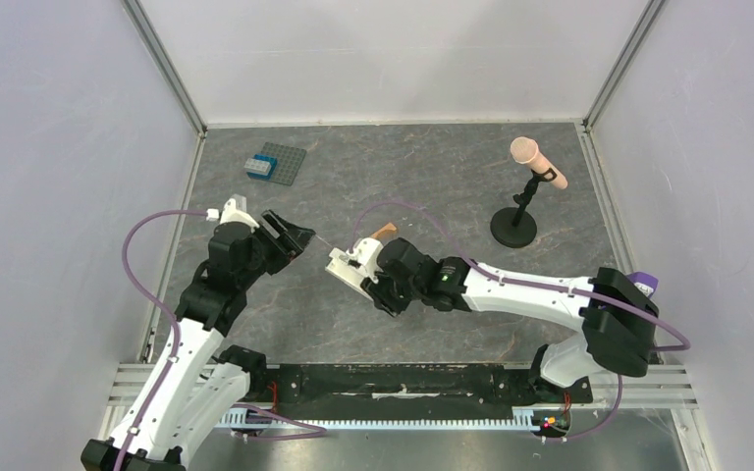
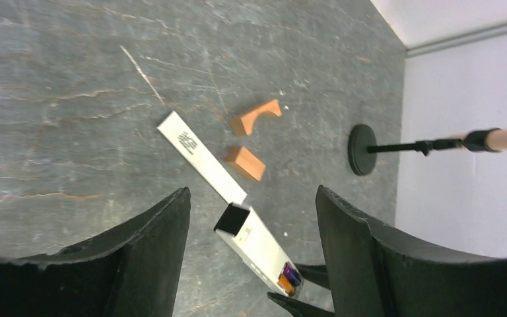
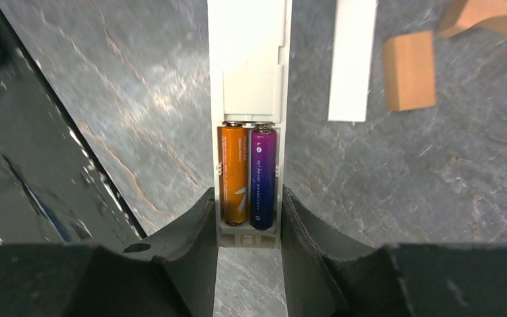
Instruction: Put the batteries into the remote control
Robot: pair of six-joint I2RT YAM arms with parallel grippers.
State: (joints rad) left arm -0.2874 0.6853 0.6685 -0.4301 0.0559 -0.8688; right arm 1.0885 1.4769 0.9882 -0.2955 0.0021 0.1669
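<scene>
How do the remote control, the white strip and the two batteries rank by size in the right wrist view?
1. The remote control.
2. The white strip, cut off by the frame.
3. The orange battery and the purple battery, alike.

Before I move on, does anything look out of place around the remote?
The remote control, held by the right gripper, has both batteries seated but uncovered. A loose white strip, probably its cover, lies on the table beside it.

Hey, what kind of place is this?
Probably a robotics lab cell: a grey table boxed in by white panels, two arms bolted at its edge, and props like a microphone on a stand.
</scene>
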